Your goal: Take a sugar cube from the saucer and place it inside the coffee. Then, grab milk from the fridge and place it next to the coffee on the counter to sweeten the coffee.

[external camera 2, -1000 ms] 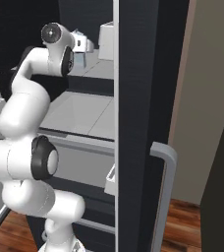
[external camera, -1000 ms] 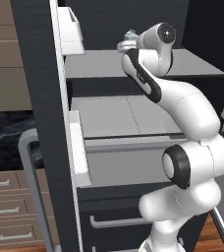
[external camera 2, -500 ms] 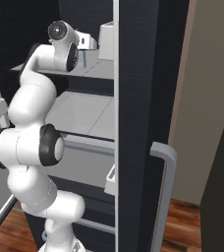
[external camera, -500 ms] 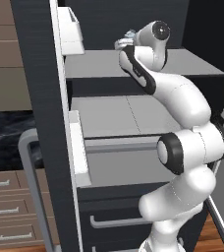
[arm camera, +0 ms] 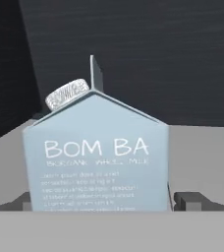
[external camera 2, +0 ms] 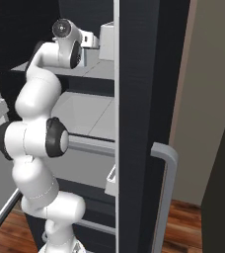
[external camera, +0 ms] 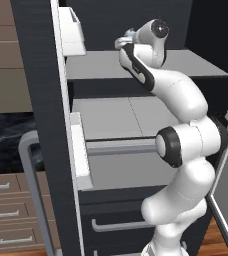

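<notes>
The milk (arm camera: 97, 155) stands dead ahead in the hand view, a pale blue-grey carton upright on a grey shelf (arm camera: 202, 157) inside the fridge (external camera: 36, 125), gabled top and round cap facing the camera. The gripper (arm camera: 98, 202) sits level with its lower half, jaws spread wide with nothing in them, one dark finger tip (arm camera: 192, 201) showing either side of the carton, so the box is between the fingers but not yet squeezed. From the left base view the arm reaches up to the top shelf (external camera: 136, 65), wrist tucked deep between the open door and the cabinet wall.

Now the risks, as I judge them. The carton is tall and narrow, and the fingers are low on it: a nudge forward before closing could tip it backward against the dark rear wall. Closing off-centre could twist it, so it slips on the way out. The fit looks tight too; the tips barely clear the carton's sides, so one may catch a corner instead of passing it. And pulling out, the door bin (external camera: 72, 31) and the shelf edge sit near the arm, so a raised or swung carton could clip them and get knocked loose.
</notes>
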Controlling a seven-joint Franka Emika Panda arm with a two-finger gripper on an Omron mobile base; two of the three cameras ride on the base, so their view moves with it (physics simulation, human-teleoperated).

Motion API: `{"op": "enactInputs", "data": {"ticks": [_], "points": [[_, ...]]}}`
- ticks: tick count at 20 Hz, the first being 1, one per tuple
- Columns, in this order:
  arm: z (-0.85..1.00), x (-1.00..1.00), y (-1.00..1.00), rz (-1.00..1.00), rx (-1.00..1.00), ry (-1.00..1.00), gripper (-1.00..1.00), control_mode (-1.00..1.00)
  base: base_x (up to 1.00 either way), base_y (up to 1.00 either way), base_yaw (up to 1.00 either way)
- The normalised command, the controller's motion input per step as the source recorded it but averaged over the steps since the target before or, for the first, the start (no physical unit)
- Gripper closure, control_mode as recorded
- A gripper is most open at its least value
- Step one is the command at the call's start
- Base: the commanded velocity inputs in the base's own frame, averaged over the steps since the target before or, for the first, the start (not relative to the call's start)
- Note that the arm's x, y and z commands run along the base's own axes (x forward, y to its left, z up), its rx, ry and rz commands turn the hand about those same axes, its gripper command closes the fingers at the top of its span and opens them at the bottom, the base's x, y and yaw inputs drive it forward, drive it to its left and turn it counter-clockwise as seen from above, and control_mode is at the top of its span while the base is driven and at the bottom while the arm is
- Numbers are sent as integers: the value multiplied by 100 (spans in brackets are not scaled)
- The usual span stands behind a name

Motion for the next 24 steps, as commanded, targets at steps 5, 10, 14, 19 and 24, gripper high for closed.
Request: {"op": "enactInputs", "data": {"ticks": [5, 10, 14, 19, 24], "points": [[0, 1, 1, 0, 0, 0, -100, -100, 0, 0, 0], [0, 0, 1, 0, 0, 0, 100, -100, 0, 0, 0], [0, 0, 0, 0, 0, 0, 100, -100, 0, 0, 0], [0, -15, 2, 0, 0, -1, 100, -100, 0, 0, 0], [1, -99, 6, 0, -3, -10, 100, -100, 0, 0, 0]]}}
